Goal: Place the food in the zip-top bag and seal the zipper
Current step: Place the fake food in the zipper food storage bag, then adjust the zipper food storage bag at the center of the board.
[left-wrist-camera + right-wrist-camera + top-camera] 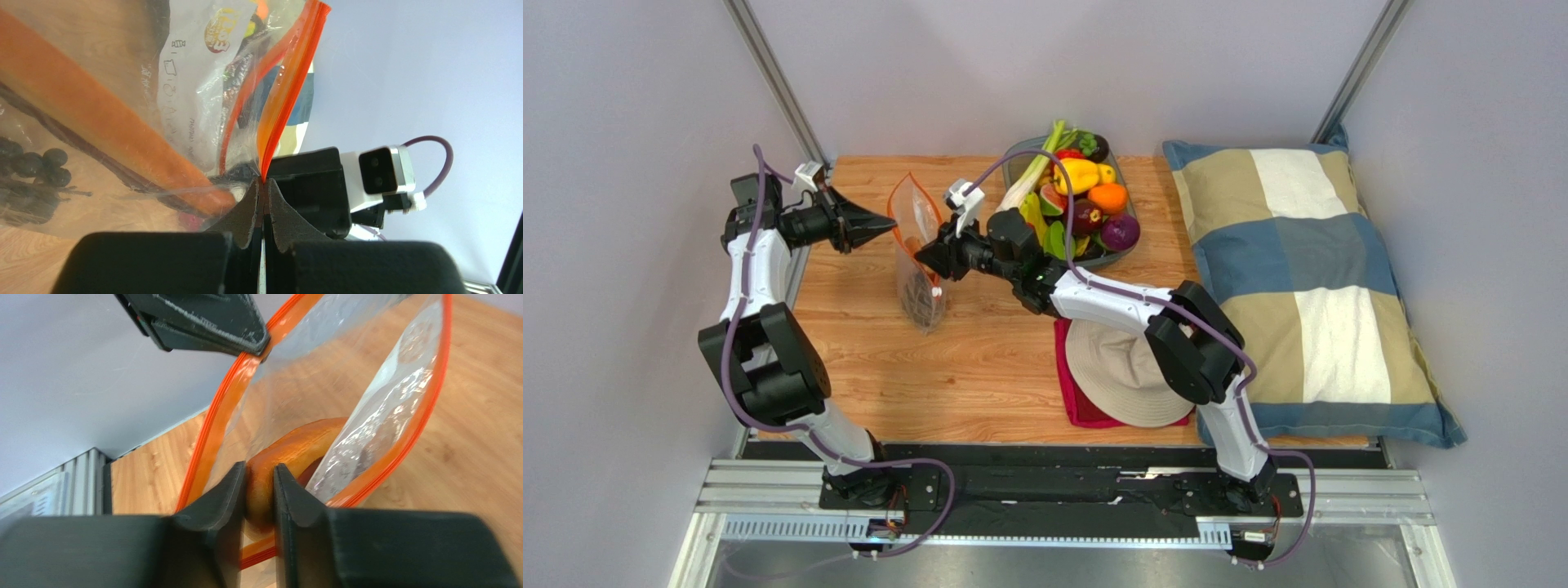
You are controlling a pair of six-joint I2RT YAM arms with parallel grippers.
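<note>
The clear zip-top bag (pixel 913 233) stands upright over the left half of the wooden desk (pixel 928 368), its mouth gaping and held between two robot arms. Inside it lie a long hot dog in a bun and a cluster of dark grapes (pixel 37 165) low in the bag. The orange zipper (pixel 288 92) runs open around the mouth. The left gripper (pixel 264 187) pinches that strip partway along one side, its fingers (pixel 245 214) pressed together on the plastic. The right gripper (pixel 259 478) reaches into the mouth from the other side, its fingers (pixel 221 496) clamped on the near end of the hot dog. To the right of the bag, a grey bowl (pixel 1019 148) at the back of the desk holds more food, among it a yellow pepper (pixel 1081 175) and a purple onion (pixel 1120 230). Nearer the arms, a beige hat (pixel 1124 368) rests on a red cloth (pixel 1075 410). A checked pillow (pixel 1308 282) fills the right side.
</note>
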